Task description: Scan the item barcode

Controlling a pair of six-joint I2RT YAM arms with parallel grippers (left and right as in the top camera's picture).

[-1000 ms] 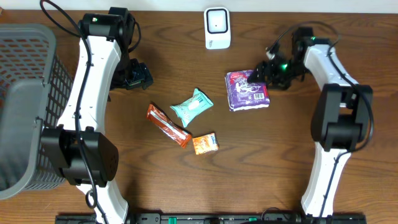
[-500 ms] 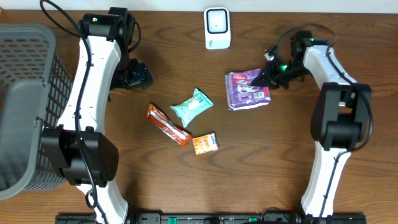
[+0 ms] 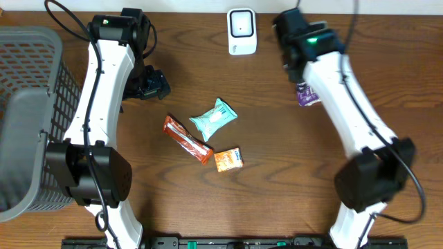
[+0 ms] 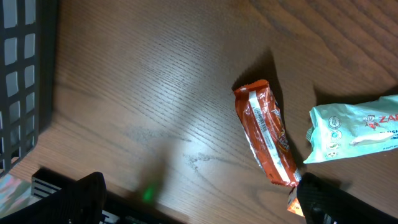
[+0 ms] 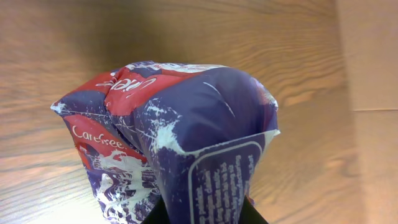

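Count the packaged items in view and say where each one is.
4. The purple pack hangs in the right jaws; the teal pack, red bar and small orange packet lie clustered at centre. The basket may hide more.

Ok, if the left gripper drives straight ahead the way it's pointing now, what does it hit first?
Most likely the bare wooden table, just left of the orange snack bar, not the bar itself, though depth is hard to judge here.

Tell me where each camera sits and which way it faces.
Overhead: above the table, looking straight down on both arms, white scanner, basket.
Left wrist: looks down past its open fingers at orange bar and mint packet.
Right wrist: looks down the purple Carefree packet it grips.
Shared: overhead and left wrist both show bar and mint packet.
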